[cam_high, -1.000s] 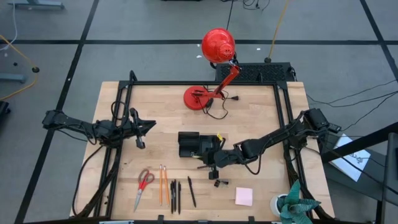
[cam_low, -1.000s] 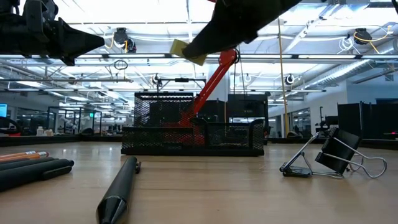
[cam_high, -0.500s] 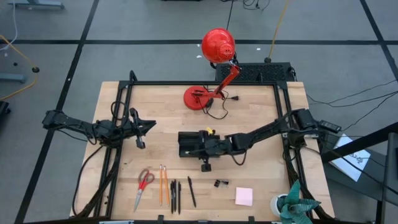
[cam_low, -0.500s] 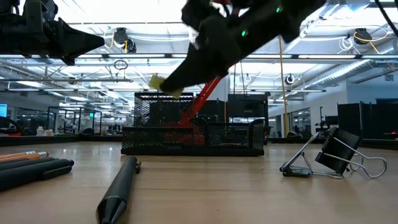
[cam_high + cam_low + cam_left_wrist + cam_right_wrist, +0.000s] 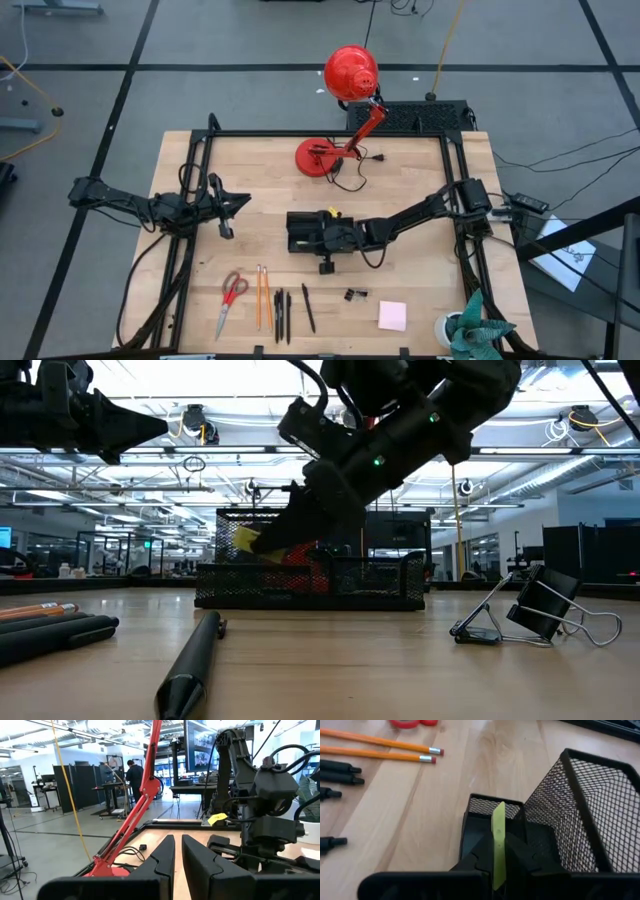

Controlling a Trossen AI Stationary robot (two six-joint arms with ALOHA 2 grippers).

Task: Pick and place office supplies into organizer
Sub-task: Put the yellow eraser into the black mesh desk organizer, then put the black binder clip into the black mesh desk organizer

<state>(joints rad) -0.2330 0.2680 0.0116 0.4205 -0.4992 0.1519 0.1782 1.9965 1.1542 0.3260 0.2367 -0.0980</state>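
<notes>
My right gripper (image 5: 328, 232) is shut on the small yellow-green piece (image 5: 498, 840) and reaches in from the table's right over the black mesh organizer (image 5: 303, 231). In the right wrist view the piece hangs over a low compartment (image 5: 480, 827) beside the taller mesh section (image 5: 580, 815). In the low view the piece (image 5: 248, 540) sits level with the organizer's taller part (image 5: 262, 550). My left gripper (image 5: 240, 202) waits slightly open above the table's left side. Red-handled scissors (image 5: 232, 293), orange pencils (image 5: 262, 297), black pens (image 5: 283, 313), black clips (image 5: 354, 294) and the pink pad (image 5: 392, 316) lie flat near the near edge. My right gripper pinches the yellow-green piece between its two fingers, on its flat faces (image 5: 498, 862). The piece stands on edge and sticks out past the fingertips (image 5: 480, 851). The fingers slant down from the table's right. The piece is lifted off the table; I cannot tell whether it touches the organizer.
A red desk lamp (image 5: 335, 150) stands behind the organizer with its cord on the table. A green plant (image 5: 470, 330) occupies the near right corner. A black frame rail (image 5: 455, 200) borders the table. In the low view a binder clip (image 5: 535, 610) and a pen (image 5: 195, 660) lie close by.
My right gripper has moved toward the table's left and down, from above the spot near the clips to over the organizer, carrying the yellow-green piece. The piece has dropped from well above the organizer to the level of its taller section.
</notes>
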